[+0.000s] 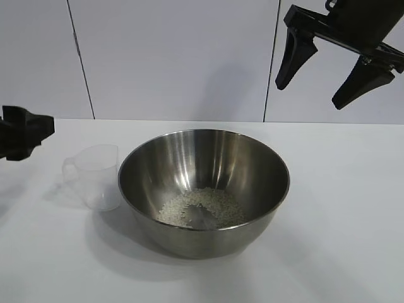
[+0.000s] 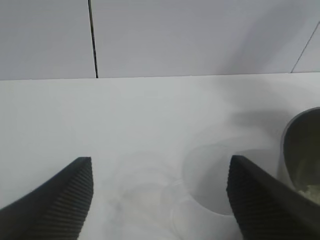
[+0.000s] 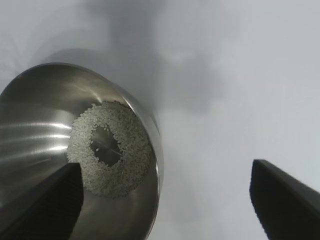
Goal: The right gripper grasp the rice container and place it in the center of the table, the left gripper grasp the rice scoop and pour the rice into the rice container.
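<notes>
A: Exterior view, quick. Step?
B: Looks like the pour is done. Rice (image 1: 201,207) sits in the bottom of the steel rice container (image 1: 204,189), mid-desk (image 1: 341,252). The rice scoop (image 1: 95,177) stands upright and looks empty, just beside the container on the left gripper's side. Nothing held.
A: Grippers?
B: Right gripper (image 1: 322,79) hangs high above the container's far right, fingers wide, empty. Left gripper (image 1: 25,132) shows only as a black part at the edge, above the scoop; can't read its fingers here.

A: Left wrist view?
B: Left gripper (image 2: 160,200) fingers spread wide, nothing between them. The scoop (image 2: 207,182) stands on the desk (image 2: 100,115) beyond the fingers, nearer one tip, clear of both. Container rim (image 2: 300,145) past that finger, a few grains (image 2: 310,190) visible.

A: Right wrist view?
B: Right gripper (image 3: 167,197) fingers wide, empty. Container (image 3: 40,125) lies below, by one finger; the rice (image 3: 125,155) forms a ring with bare steel in the middle.

A: Next?
B: My read: little left. Both arms just back off without knocking the scoop or the container.
</notes>
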